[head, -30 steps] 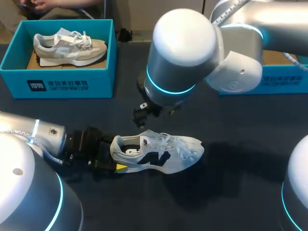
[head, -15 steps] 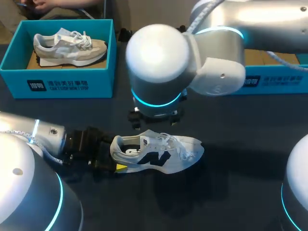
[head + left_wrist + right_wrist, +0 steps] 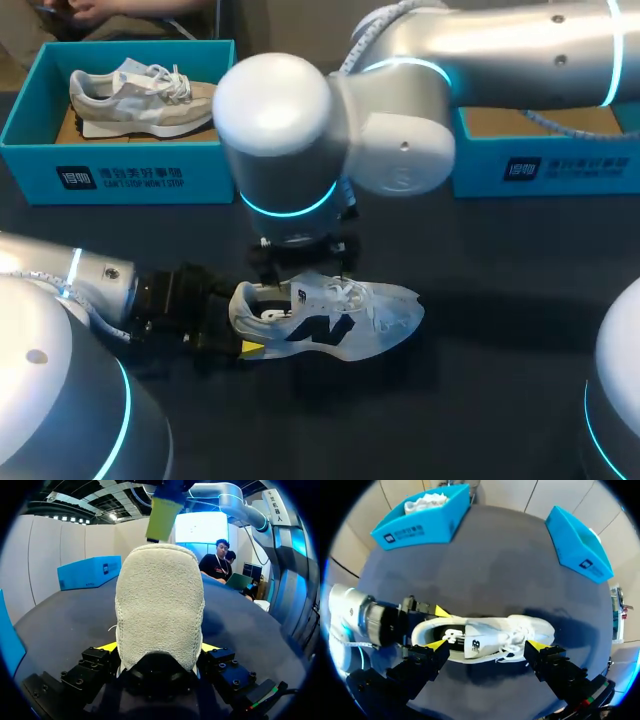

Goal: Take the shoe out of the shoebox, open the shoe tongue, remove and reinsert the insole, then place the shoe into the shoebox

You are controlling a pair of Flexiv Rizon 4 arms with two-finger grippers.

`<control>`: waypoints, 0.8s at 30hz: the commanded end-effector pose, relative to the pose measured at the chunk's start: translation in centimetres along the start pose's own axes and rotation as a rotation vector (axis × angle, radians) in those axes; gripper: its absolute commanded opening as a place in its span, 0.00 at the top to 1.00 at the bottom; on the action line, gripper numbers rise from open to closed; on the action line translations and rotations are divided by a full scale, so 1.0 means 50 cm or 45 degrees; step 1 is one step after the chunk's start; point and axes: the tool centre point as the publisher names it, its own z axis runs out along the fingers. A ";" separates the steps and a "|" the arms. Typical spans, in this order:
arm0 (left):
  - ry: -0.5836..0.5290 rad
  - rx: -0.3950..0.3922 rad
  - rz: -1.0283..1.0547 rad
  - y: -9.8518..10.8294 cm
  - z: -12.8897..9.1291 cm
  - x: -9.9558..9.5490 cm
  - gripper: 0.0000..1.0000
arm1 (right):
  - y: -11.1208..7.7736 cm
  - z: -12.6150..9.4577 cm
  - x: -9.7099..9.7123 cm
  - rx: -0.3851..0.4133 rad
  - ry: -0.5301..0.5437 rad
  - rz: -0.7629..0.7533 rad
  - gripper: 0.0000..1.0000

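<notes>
1. White shoe [image 3: 330,318] is out of its box. It sits sole-down on the table [image 3: 500,350], about midway across and toward the near edge, heel to the left edge, toe to the right.
2. L gripper [image 3: 159,649]: pinching the shoe's heel, one yellow tip pressed on each side of the heel cup, low at table level.
3. R gripper [image 3: 487,646]: fingers spread wide, hanging above the shoe over the collar/lace area. No contact w/ the shoe that I can see.
4. Blue shoebox [image 3: 545,160] at the far-right edge looks empty, so prob. the shoe's own. Second shoebox [image 3: 120,165] in the far-left corner holds a grey shoe [image 3: 140,95].
5. Done, judging by the layout: step 1 only (shoe taken out).
6. Insole [image 3: 447,632] w/ logo shows inside the opening, so I judge it not yet pulled.
7. Laces [image 3: 512,640] look loose. The tongue can't be made out under them, so can't tell if it's opened.
8. Left to do, approx.: open tongue, take insole out and put it back, then carry the shoe to the far-right box. Most of the task is ahead.
9. Likely step in hand: L holds the heel steady while R comes down on the tongue or insole.
</notes>
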 end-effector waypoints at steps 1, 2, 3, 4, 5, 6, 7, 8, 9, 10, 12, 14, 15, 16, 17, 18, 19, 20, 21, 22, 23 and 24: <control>0.001 -0.004 0.000 0.000 0.004 -0.001 1.00 | -0.008 0.025 0.024 0.013 -0.090 0.043 0.00; 0.001 -0.004 0.000 0.000 0.004 -0.001 1.00 | -0.011 0.031 0.022 0.036 -0.118 0.049 0.00; 0.001 -0.004 0.000 0.000 0.004 -0.001 1.00 | -0.014 0.036 0.022 0.055 -0.135 0.048 0.00; 0.001 -0.004 0.000 0.000 0.004 -0.001 1.00 | -0.015 0.039 0.022 0.047 -0.126 0.054 0.00; 0.001 -0.004 0.000 0.000 0.004 -0.001 1.00 | -0.017 0.045 0.021 0.052 -0.124 0.064 0.00; 0.001 -0.004 0.000 0.000 0.004 -0.001 1.00 | -0.018 0.050 0.021 0.059 -0.123 0.067 0.00; 0.001 -0.004 0.000 0.000 0.004 -0.001 1.00 | -0.018 0.054 0.022 0.073 -0.131 0.069 0.00; 0.001 -0.004 0.000 0.000 0.004 -0.001 1.00 | -0.019 0.058 0.023 0.086 -0.140 0.071 0.00; 0.001 -0.004 0.000 0.000 0.004 -0.001 1.00 | -0.020 0.062 0.023 0.093 -0.148 0.076 0.00; 0.001 -0.004 0.000 0.000 0.004 -0.001 1.00 | -0.021 0.065 0.023 0.099 -0.149 0.074 0.00; 0.001 -0.004 0.000 0.000 0.004 -0.001 1.00 | -0.023 0.073 0.025 0.132 -0.173 0.068 0.00; 0.001 -0.004 0.000 0.000 0.004 -0.001 1.00 | -0.026 0.080 0.026 0.148 -0.186 0.071 0.00; 0.001 -0.004 0.000 0.000 0.004 -0.001 1.00 | -0.027 0.084 0.026 0.156 -0.191 0.077 0.00; 0.001 -0.004 0.000 0.000 0.004 -0.001 1.00 | -0.028 0.086 0.025 0.165 -0.202 0.080 0.00; 0.001 -0.004 0.000 0.000 0.004 -0.001 1.00 | -0.030 0.090 0.025 0.183 -0.225 0.082 0.00; 0.001 -0.004 0.000 0.000 0.004 -0.001 1.00 | -0.032 0.093 0.025 0.186 -0.230 0.087 0.00; 0.001 -0.004 0.000 0.000 0.004 -0.001 1.00 | -0.033 0.096 0.025 0.187 -0.232 0.095 0.00; 0.001 -0.004 0.000 0.000 0.004 -0.001 1.00 | -0.034 0.097 0.025 0.201 -0.252 0.101 0.00; 0.001 -0.004 0.000 0.000 0.004 -0.001 1.00 | -0.035 0.098 0.024 0.214 -0.270 0.102 0.00; 0.001 -0.004 0.000 0.000 0.004 -0.001 1.00 | -0.036 0.099 0.024 0.221 -0.294 0.112 0.00; 0.001 -0.004 0.000 0.000 0.004 -0.001 1.00 | -0.037 0.098 0.022 0.223 -0.306 0.117 0.00; 0.001 -0.004 0.000 0.000 0.004 -0.001 1.00 | -0.037 0.096 0.019 0.222 -0.323 0.124 0.00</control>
